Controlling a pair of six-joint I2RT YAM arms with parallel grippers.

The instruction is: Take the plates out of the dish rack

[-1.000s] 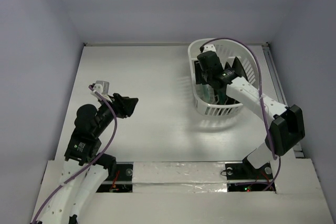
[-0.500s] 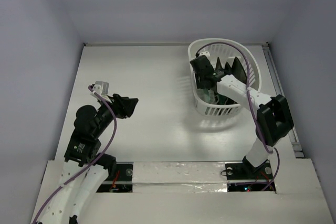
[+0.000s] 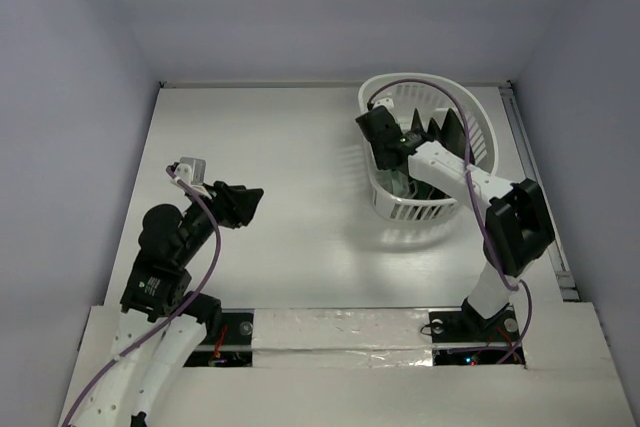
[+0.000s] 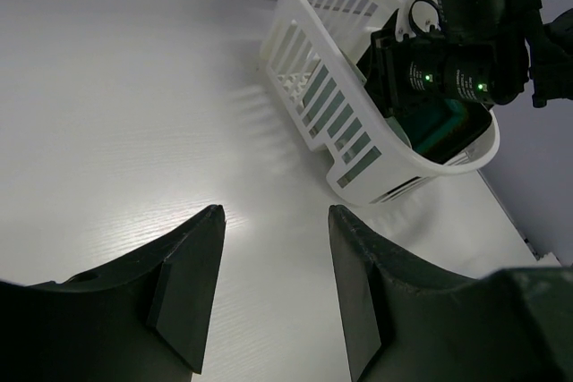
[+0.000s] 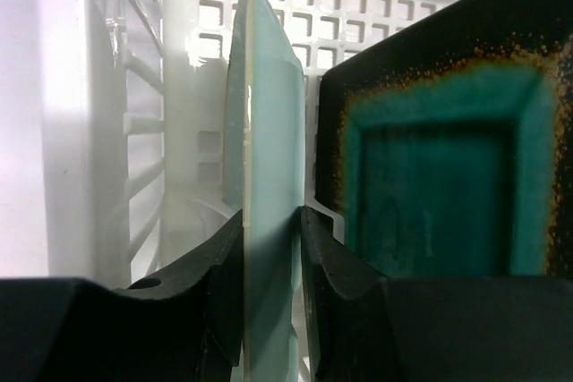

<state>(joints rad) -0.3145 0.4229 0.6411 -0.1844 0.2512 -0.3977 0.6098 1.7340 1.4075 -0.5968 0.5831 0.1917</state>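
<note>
White worktop [image 3: 290, 147]. At its far right, white plastic slotted oval dish rack [image 3: 420, 212]. Left hand [image 4: 274, 212] over the near-left worktop, fingers spread, holding nothing. Right hand [image 5: 269, 221] down inside the rack, pinching the edge of the upright pale mint-green squarish plate [image 5: 264, 131]. Just beside that, also upright, dark-rimmed teal-centred plate [image 5: 439, 185].

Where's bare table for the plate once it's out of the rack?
Widest bare table: between the left gripper and the dish rack, back to the far edge. Smaller patch between rack and the taped near edge. Crowded: inside the rack, where the right gripper straddles the mint-green plate right beside the teal plate.
</note>
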